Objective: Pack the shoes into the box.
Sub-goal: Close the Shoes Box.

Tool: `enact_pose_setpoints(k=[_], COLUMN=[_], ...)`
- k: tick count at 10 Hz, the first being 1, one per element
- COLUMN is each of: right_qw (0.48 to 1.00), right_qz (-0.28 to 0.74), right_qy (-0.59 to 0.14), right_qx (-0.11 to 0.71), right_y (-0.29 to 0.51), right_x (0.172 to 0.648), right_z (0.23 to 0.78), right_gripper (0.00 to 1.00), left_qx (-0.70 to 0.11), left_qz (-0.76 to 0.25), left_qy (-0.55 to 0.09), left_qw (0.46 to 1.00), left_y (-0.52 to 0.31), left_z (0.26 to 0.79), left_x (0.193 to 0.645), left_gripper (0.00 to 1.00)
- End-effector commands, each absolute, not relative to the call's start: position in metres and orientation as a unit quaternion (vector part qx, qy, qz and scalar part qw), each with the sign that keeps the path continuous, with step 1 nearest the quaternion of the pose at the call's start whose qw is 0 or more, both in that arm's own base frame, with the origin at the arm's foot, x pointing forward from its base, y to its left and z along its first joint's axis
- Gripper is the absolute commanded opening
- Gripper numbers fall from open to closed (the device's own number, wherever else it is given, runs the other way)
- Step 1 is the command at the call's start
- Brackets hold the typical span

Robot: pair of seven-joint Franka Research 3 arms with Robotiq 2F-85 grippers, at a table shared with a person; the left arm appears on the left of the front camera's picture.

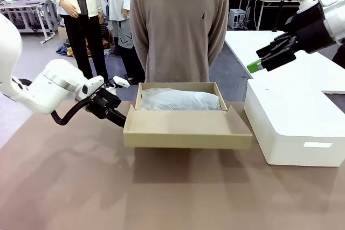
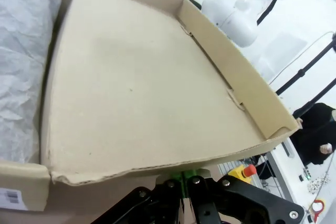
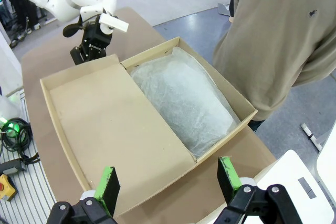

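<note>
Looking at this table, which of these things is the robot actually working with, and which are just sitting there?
Part of the job:
- the box, brown cardboard, lid flap folded open toward the robot
- tissue paper covering what lies inside it
- left gripper, shut, its fingertips under the lid flap's edge
- right gripper, open, raised above the table

Just there:
- white box beside it
- person standing behind

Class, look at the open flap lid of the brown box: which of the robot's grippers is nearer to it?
The left. The left gripper is shut, its fingertips under the flap lid at its side edge. The right gripper hangs open in the air, above and beside the brown box, apart from the lid.
</note>
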State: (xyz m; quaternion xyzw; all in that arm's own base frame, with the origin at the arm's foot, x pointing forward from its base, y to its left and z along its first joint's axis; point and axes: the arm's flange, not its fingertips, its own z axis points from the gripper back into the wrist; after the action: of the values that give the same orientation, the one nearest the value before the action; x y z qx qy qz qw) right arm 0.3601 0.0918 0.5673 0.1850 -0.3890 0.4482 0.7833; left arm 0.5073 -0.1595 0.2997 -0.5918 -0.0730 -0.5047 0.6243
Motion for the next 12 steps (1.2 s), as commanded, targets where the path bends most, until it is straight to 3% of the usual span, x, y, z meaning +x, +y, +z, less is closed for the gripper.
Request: enact_pose_setpoints(k=[1, 8, 12], right_qw=[0.774, 0.774, 0.774], right_qz=[0.455, 0.455, 0.455], right_qy=[-0.396, -0.396, -0.396], right_qx=[0.193, 0.193, 0.193], right_y=[0.091, 0.091, 0.091], right_x=[0.364, 0.364, 0.364], right_z=[0.566, 0.566, 0.566], right_gripper=[1.00, 1.00, 1.00], left_qx=[-0.601, -0.516, -0.442], left_qz=[-0.493, -0.492, -0.500], left_qy=[-0.115, -0.236, -0.289], left_qw=[0.619, 0.660, 0.686], left_y=[-0.153, -0.138, -0.146], left_z=[0.314, 0.376, 0.408], left_x=[0.494, 0.489, 0.519], left_gripper=[0.00, 0.00, 0.00])
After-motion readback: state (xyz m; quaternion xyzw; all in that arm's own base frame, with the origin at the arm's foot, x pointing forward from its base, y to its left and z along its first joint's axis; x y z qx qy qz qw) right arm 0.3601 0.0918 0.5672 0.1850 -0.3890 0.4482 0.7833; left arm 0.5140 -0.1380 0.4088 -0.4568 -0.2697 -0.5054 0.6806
